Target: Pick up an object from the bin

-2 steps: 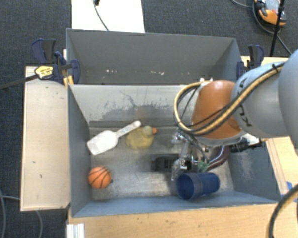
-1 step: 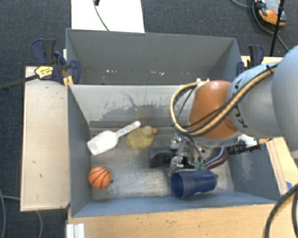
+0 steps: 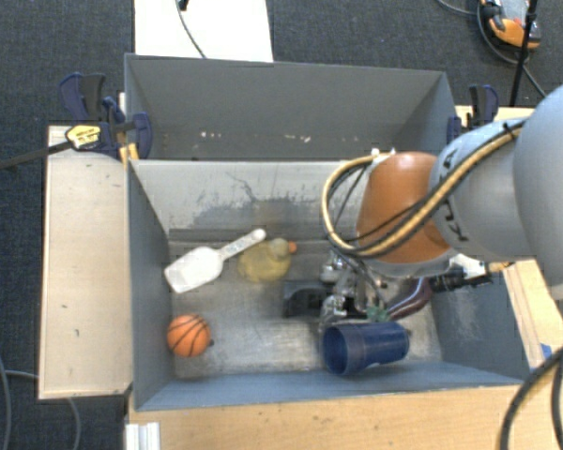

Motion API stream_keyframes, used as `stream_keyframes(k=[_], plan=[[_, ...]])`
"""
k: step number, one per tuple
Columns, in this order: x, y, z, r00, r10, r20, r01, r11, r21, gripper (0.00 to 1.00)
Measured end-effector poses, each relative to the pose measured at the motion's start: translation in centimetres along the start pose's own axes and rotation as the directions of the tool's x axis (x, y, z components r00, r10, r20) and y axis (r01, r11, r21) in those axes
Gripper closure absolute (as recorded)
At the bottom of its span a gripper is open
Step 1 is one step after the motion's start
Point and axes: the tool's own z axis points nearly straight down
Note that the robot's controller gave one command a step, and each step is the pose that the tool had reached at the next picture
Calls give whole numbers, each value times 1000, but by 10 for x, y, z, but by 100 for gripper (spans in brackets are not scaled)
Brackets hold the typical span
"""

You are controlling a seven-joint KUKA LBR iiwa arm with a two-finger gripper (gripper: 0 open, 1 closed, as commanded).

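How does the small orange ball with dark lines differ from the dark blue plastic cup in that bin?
The small orange ball with dark lines is round; the dark blue plastic cup is a cylinder and looks bigger. The cup lies tipped on its side. The ball sits alone near the left front corner, while the cup lies right by the gripper. Both rest on the floor of the grey metal bin, near its front wall.

The grey metal bin [image 3: 148, 298] holds several loose things, among them: one white plastic scoop [image 3: 206, 262], one yellow rubber duck [image 3: 266, 262], one small orange ball with dark seams [image 3: 189, 335], one dark blue plastic cup [image 3: 364, 347] lying on its side, and one small black object [image 3: 303, 301] whose kind is unclear.
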Motion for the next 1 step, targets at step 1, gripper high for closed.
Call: stream_keyframes(k=[1], plan=[[1,0,-2,1000,0,0,0,1000,0,100]])
